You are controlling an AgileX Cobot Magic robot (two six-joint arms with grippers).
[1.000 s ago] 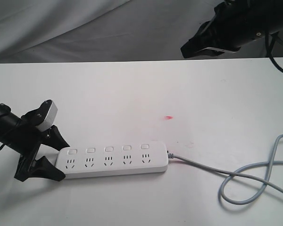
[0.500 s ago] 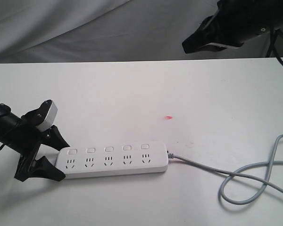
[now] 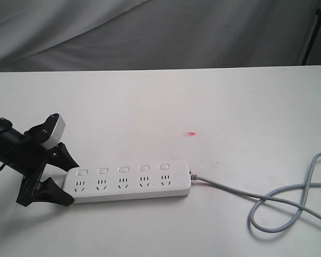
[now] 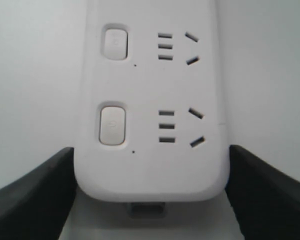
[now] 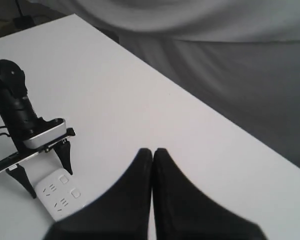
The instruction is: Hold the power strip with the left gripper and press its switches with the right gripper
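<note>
**Ana:** What's at the far left?

**Ben:** The left gripper (image 3: 70, 183), a matte black claw on a thin black arm. It has a small glossy white-grey block (image 3: 53, 131) on top. Its wedge-shaped fingers (image 4: 35, 195) are clamped on the near end of the power strip (image 3: 128, 182), one against each long side.

**Ana:** And the strip itself?

**Ben:** It's a long, flat bar of smooth white plastic with rounded corners. It lies flat on the plain white table (image 3: 150, 101), near the front edge and left of the middle. Five five-hole sockets (image 3: 122, 184) run along it. The switches (image 3: 123, 169), small rounded squares set slightly proud, sit one above each socket.

**Ana:** What's further right?

**Ben:** There's a small red mark (image 3: 191, 133) on the tabletop behind the strip's right end. A round grey cord (image 3: 289, 201) leaves that end, lies slack, and crosses itself in a loose loop. Behind the table hangs creased grey cloth (image 3: 150, 37).

**Ana:** And the other arm?

**Ben:** The right gripper (image 5: 152, 150) shows in its own wrist view, high above the table and well apart from the strip. Its two smooth, tapered black fingers are pressed together with nothing between them.
</note>
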